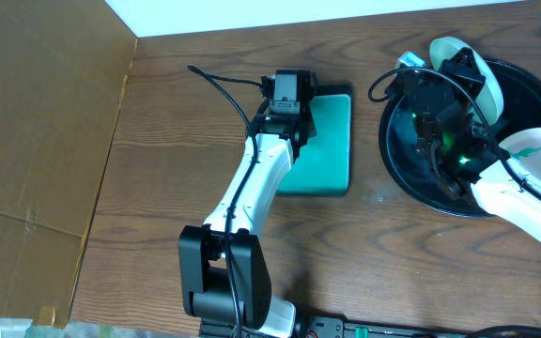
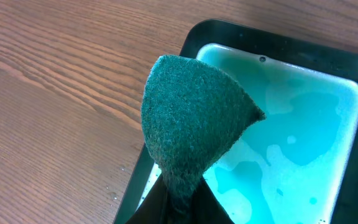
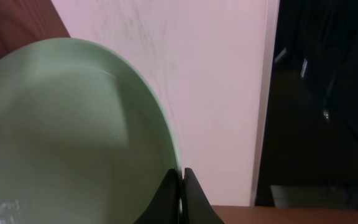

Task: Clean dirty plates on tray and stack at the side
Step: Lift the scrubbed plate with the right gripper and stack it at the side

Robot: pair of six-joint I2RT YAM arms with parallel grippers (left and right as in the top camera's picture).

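My right gripper (image 1: 444,83) is shut on the rim of a white plate (image 1: 451,47) and holds it tilted up above the far part of the black tray (image 1: 404,155). In the right wrist view the fingers (image 3: 181,177) pinch the plate's edge (image 3: 73,137). A second plate (image 1: 533,145) with a teal smear lies at the tray's right side, partly under my right arm. A third plate is not in view. My left gripper (image 1: 289,94) is shut on a green scouring pad (image 2: 194,118), held just above the left edge of the teal dish (image 2: 303,143).
The rectangular teal dish (image 1: 327,141) with a black edge holds shallow liquid and sits left of the tray. A cardboard panel (image 1: 36,141) stands along the left. The table's far edge (image 1: 252,28) meets a white wall. Cables lie near the front edge (image 1: 364,329).
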